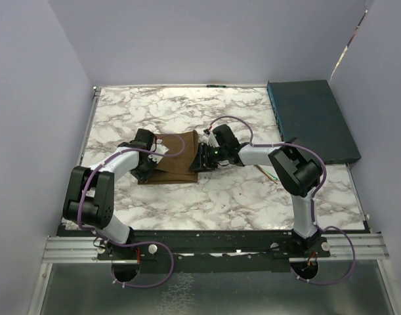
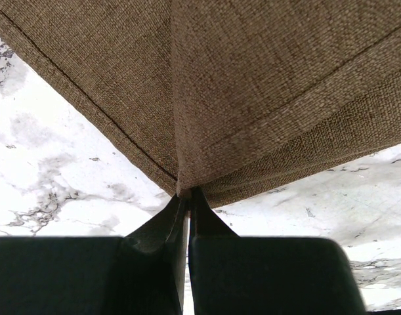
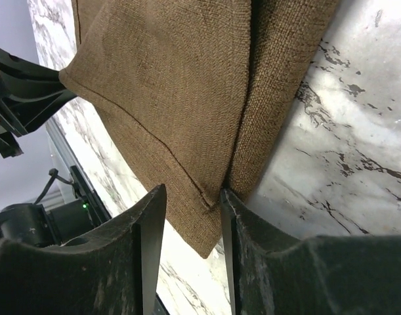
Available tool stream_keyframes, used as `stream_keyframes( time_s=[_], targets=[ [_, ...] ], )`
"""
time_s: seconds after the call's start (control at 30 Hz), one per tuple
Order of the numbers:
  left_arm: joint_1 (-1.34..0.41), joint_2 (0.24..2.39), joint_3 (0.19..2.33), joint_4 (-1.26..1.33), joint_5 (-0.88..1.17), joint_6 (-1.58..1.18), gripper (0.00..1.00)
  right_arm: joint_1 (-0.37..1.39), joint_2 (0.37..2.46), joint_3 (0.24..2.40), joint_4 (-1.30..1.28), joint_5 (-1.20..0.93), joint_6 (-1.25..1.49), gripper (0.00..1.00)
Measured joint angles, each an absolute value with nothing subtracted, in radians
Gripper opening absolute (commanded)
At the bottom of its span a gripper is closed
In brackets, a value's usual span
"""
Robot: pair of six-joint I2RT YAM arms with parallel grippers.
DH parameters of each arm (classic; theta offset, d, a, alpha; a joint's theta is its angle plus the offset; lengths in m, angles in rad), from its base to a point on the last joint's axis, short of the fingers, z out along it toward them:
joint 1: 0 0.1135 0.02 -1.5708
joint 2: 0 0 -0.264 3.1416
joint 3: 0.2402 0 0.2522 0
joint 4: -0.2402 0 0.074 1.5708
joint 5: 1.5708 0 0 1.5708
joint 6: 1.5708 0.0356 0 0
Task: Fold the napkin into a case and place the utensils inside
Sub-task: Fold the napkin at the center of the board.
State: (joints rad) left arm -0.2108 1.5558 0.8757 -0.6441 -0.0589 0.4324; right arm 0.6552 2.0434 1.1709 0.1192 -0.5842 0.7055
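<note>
At the left edge of the napkin (image 1: 179, 159), left tool (image 2: 187, 194) clamps the fold; at its right, right tool (image 3: 193, 194) straddles a corner, jaws apart. Close squarely, pull taut.

The left arm (image 1: 98, 190) is bending inward, and the left gripper (image 2: 188, 197) is pinching a corner of the napkin (image 2: 253, 98) tight. The right arm (image 1: 298, 174) is reaching across low, and the right gripper (image 3: 192, 200) is holding its fingers apart.

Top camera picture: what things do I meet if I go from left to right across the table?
left gripper → brown napkin → right gripper → dark teal box
</note>
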Motion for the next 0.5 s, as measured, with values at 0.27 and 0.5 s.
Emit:
stream_keyframes(
  time_s=[0.27,0.5],
  targets=[
    [-0.212,1.556,0.875,-0.644,-0.062,0.44,0.04,0.66,2.063,1.171,0.148,-0.578,0.749,0.1],
    [-0.212,1.556,0.875,-0.644,-0.065,0.447,0.04,0.66,2.046,1.16,0.165,-0.567,0.759,0.01]
  ],
)
